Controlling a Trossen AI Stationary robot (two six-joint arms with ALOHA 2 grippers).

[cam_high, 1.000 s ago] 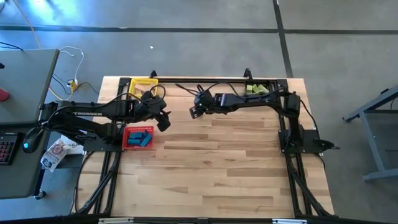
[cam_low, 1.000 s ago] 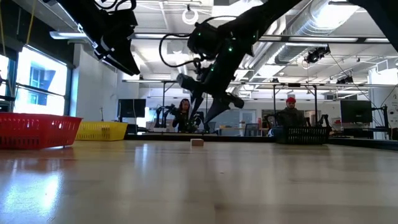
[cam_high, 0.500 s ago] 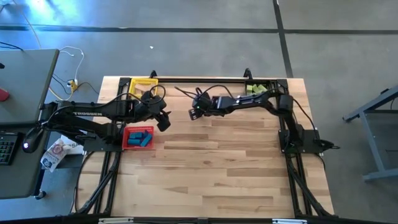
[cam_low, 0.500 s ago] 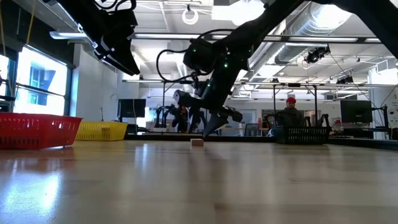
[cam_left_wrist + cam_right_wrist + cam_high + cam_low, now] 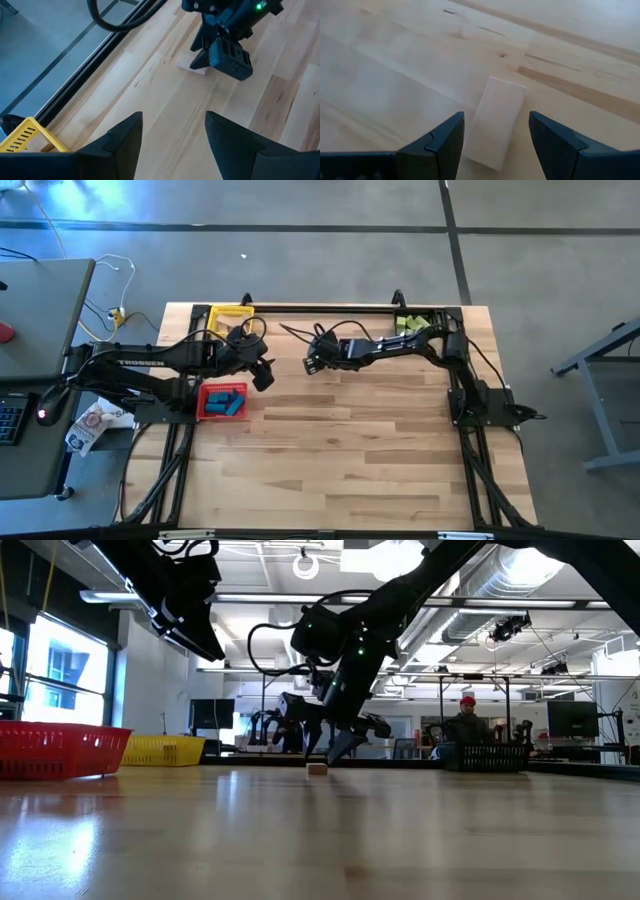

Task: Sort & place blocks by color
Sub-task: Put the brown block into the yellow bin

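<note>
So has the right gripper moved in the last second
Yes. In the low view the right gripper has come down toward the table, open just above the tan block.

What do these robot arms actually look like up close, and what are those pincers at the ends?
Both arms are black, jointed and draped with looping black cables. The left arm carries white lettering; the right arm shows small green lights. Each tool ends in two flat, dark wedge-shaped fingers.
</note>
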